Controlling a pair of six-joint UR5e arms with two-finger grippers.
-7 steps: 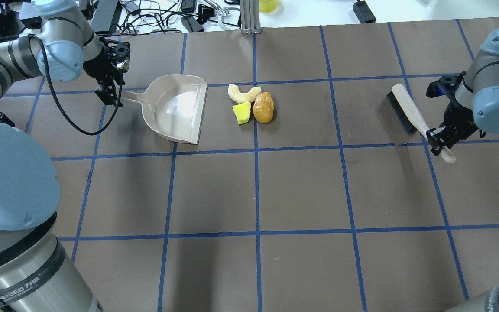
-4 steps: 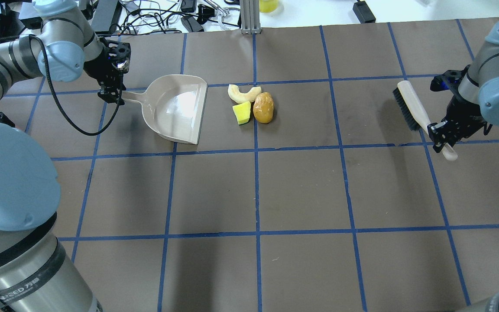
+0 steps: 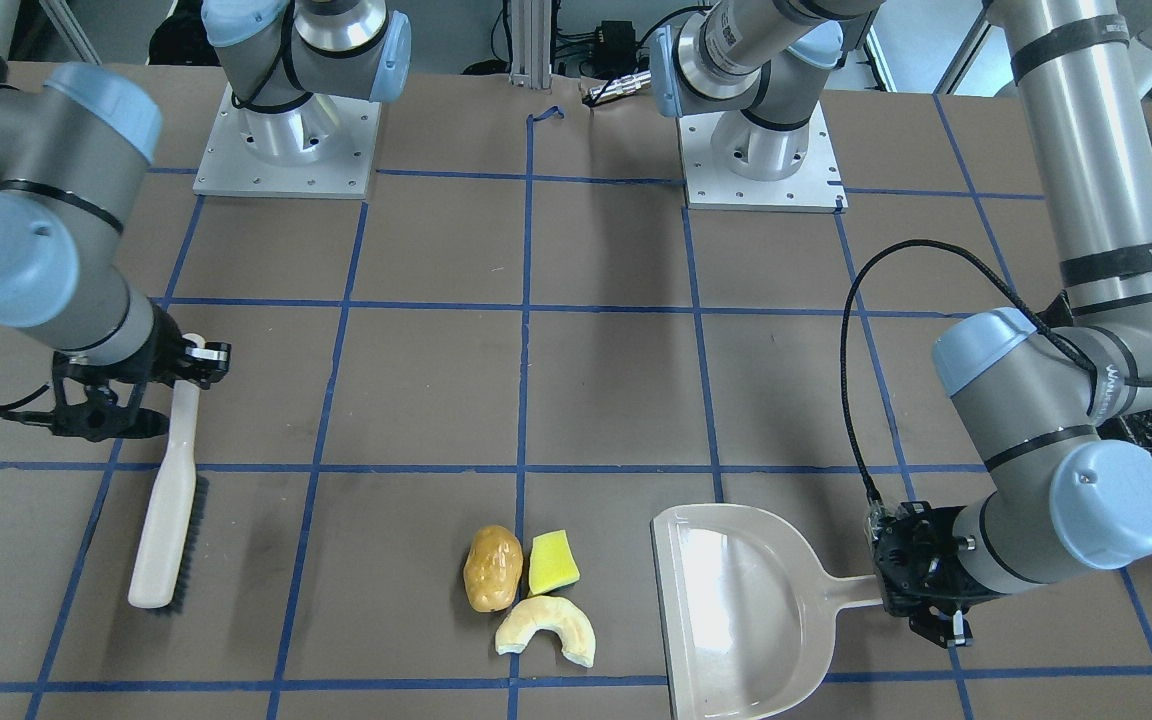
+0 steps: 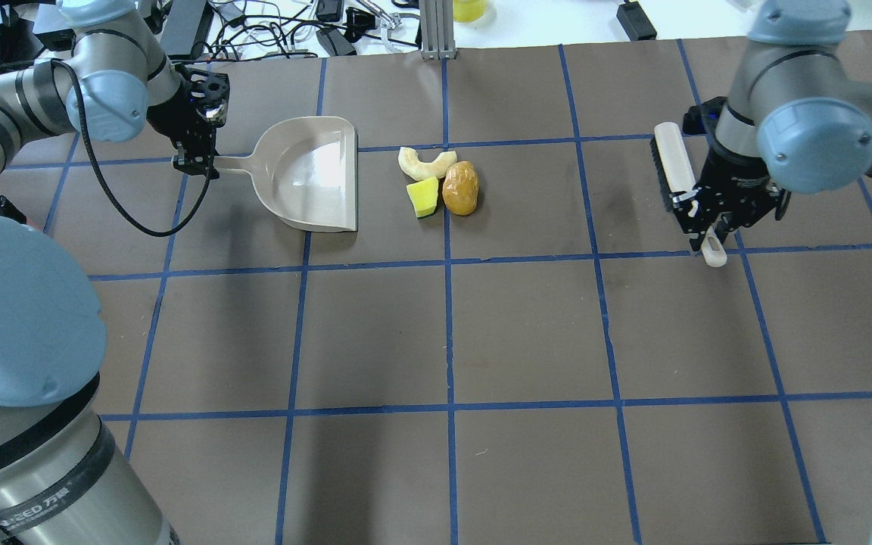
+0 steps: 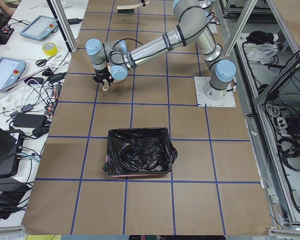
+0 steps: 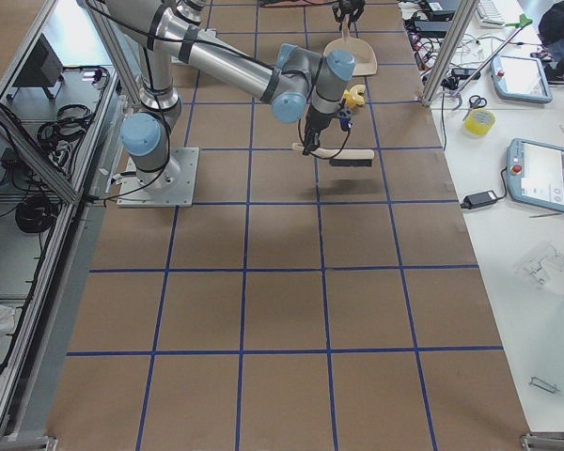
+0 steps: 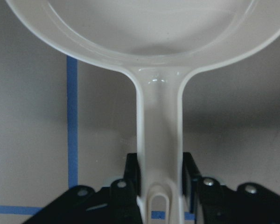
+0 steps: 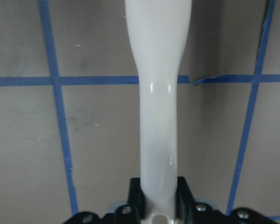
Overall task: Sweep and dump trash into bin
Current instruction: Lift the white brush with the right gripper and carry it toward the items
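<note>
The trash lies together mid-table: a golden-brown potato (image 4: 460,188), a yellow sponge block (image 4: 422,197) and a pale crescent piece (image 4: 426,163). My left gripper (image 4: 195,163) is shut on the handle of a beige dustpan (image 4: 311,174), whose open mouth faces the trash a short gap away. My right gripper (image 4: 705,219) is shut on the handle of a cream brush (image 4: 672,170) with black bristles, held well to the right of the trash. The bin (image 5: 139,151), lined with a black bag, stands at the table's left end.
Blue tape lines grid the brown table (image 4: 527,333). Cables and boxes (image 4: 284,30) lie past the far edge. A metal post (image 4: 436,30) stands at the far middle. The arm bases (image 3: 286,140) are bolted at the near side.
My right arm has carried the brush left toward the trash and turned it more upright in view. The dustpan has swung so its mouth faces the trash squarely.
</note>
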